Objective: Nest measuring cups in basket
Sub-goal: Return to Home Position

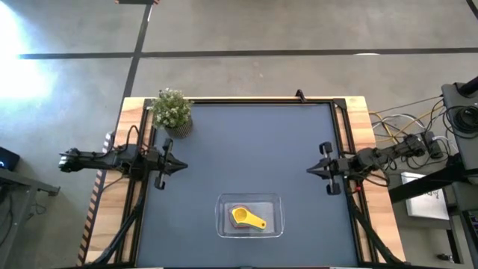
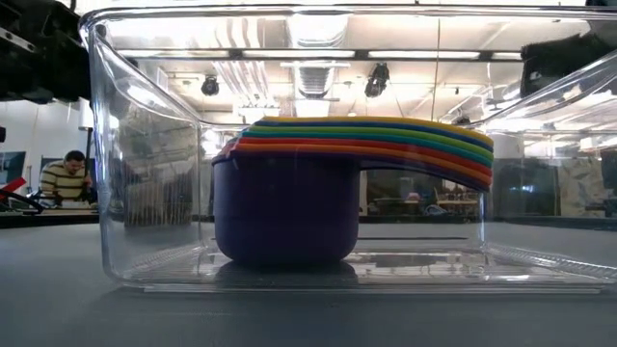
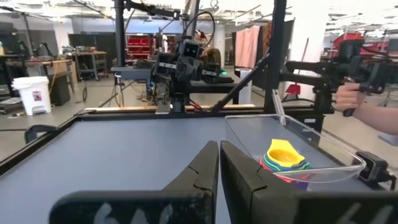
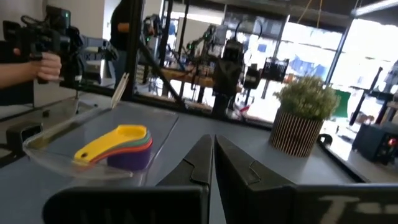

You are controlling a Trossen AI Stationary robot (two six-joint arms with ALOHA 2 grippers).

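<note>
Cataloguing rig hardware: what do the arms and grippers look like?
The left arm and right arm are slim, jointed and black, with dark cables alongside. The left gripper and right gripper each carry two black wedge-shaped fingers tapering to a point, with faint pale markings behind them.

No word, number or brand can be read anywhere you look. The small label on the white bin [image 3: 30, 93], in the room beyond the tabletop [image 3: 124, 149], is too small to make out. The printed sheet [image 1: 427, 196] lying off the tabletop's right side shows only faint grey lines. Pale marks on the housings behind the left end effector [image 3: 216, 146] and the right end effector [image 4: 213, 140] are cut off by the frame edge and too blurred to read.
</note>
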